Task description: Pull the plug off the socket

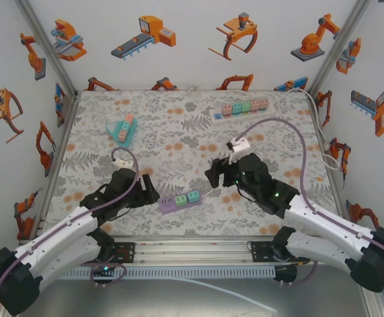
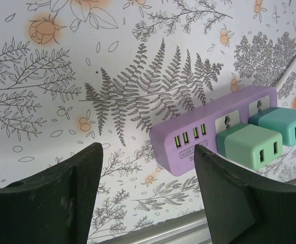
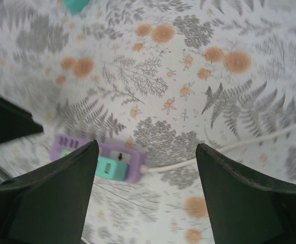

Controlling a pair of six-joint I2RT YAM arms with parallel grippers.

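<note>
The table (image 1: 179, 125) is covered by a matte cloth printed with grey ferns and orange blossoms, and the walls around it carry cartoon orange robot arms. Two white arms with black wrists reach in from the near edge. The left gripper (image 1: 154, 195) (image 2: 148, 150) hangs low beside the near end of the strip, its two dark, scuffed, wedge-shaped fingers (image 2: 82, 178) standing apart with bare cloth between them and nothing held. The right gripper (image 1: 217, 173) (image 3: 147, 147) is higher over the table, its jaws likewise spread and empty. Between the grippers, near the front edge, lies the purple power strip (image 1: 169, 203) (image 2: 199, 119) (image 3: 130, 172), a smooth, rounded plastic bar with a thin white cord (image 3: 188, 161) leaving one end. Two boxy plugs sit side by side in its sockets: a mint-green plug (image 1: 181, 199) (image 2: 244, 145) and a teal plug (image 1: 193, 196) (image 2: 283, 124) (image 3: 110, 168), each with two slots in its face. Two white plates show beside them. The strip's top face has four green USB ports (image 2: 191, 137) over a small printed label, too fine to read. Farther back lie a white strip (image 1: 239, 109) with pastel blocks and a teal triangular hub (image 1: 121, 129).
</note>
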